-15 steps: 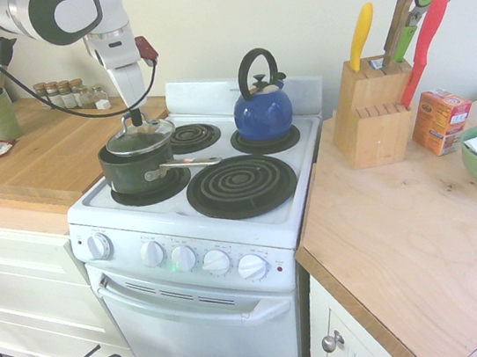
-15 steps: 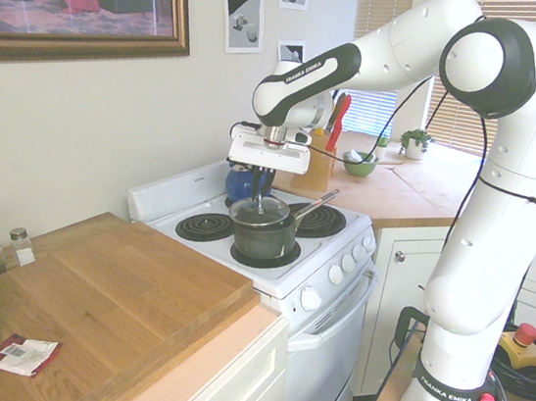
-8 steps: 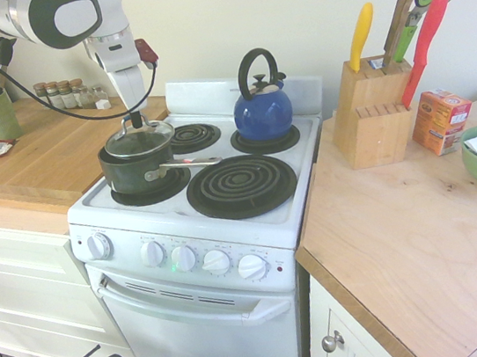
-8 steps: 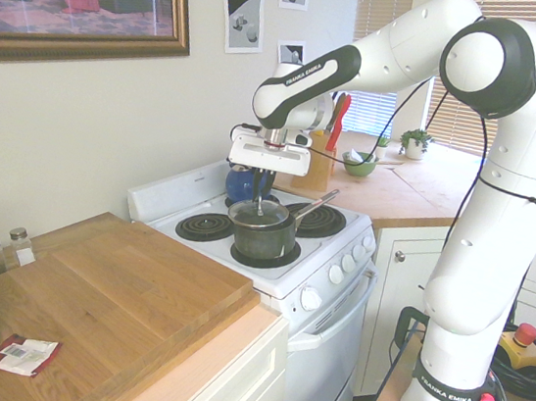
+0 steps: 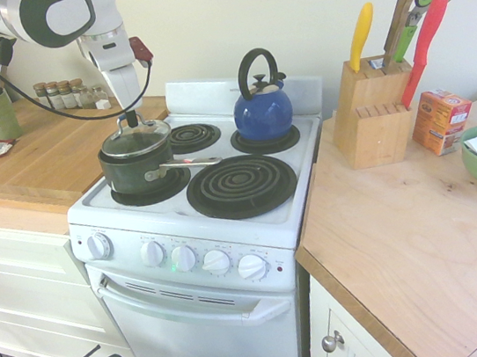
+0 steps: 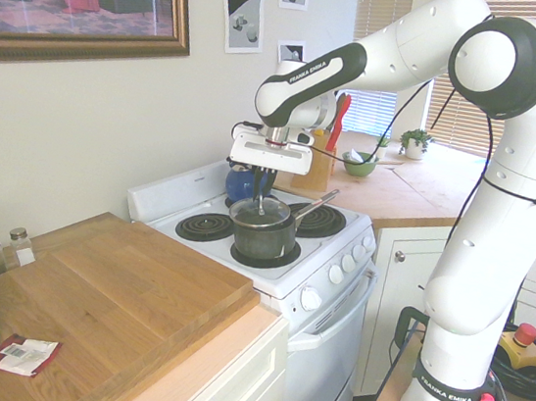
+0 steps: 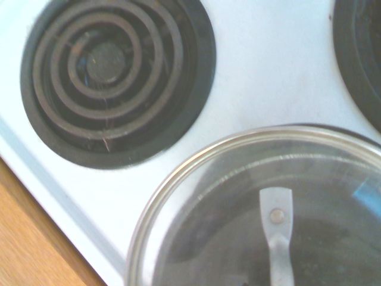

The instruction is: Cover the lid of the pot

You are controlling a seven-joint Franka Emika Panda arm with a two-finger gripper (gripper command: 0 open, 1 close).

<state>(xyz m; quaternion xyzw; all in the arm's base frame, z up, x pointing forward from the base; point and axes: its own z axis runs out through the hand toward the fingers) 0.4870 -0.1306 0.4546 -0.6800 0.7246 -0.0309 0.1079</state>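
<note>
The white stove point(image 5: 303, 162) carries the pot point(image 5: 133, 169) on its front burner, directly beneath the jaws, and a blue kettle point(image 5: 262, 113) on a rear burner, well off to one side.

lid point(image 5: 136, 139) on pot point(image 5: 133, 167), pot on stove point(image 5: 226, 216) front burner; kettle point(image 5: 263, 113) behind.

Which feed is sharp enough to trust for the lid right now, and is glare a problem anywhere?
First exterior view: even light, lid and pot crisp. Second exterior view: bright window behind, lid small. Wrist view: soft focus, glass lid shows pale reflections.
</note>
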